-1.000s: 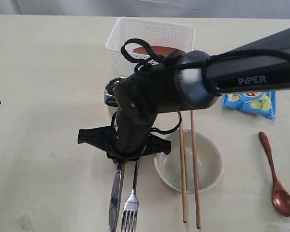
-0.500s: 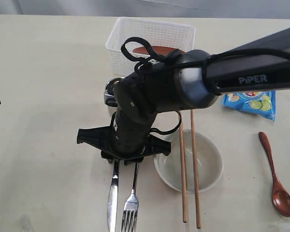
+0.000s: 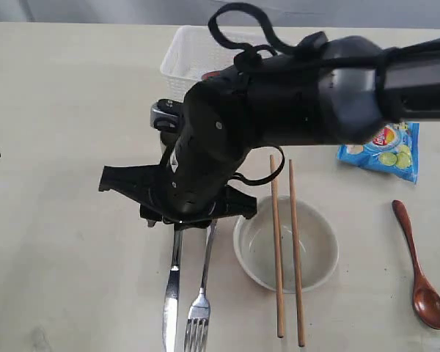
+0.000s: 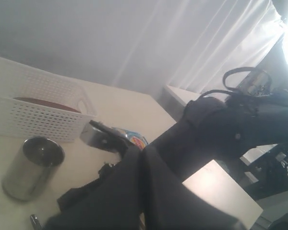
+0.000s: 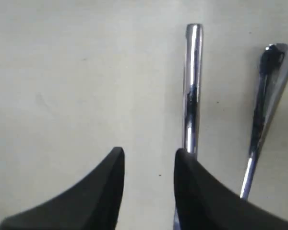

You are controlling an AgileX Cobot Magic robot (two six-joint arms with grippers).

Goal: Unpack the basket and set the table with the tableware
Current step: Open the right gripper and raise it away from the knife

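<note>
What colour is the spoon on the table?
The spoon is reddish-brown wood, seen best in the exterior view.

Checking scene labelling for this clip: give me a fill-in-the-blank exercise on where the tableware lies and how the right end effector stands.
1. The two chopsticks lie across the ___.
2. The knife lies on the table right beside the ___.
3. The brown plate sits inside the white ___.
4. The right end effector is ___, with nothing between its fingers.
Missing words: bowl; fork; basket; open.
</note>
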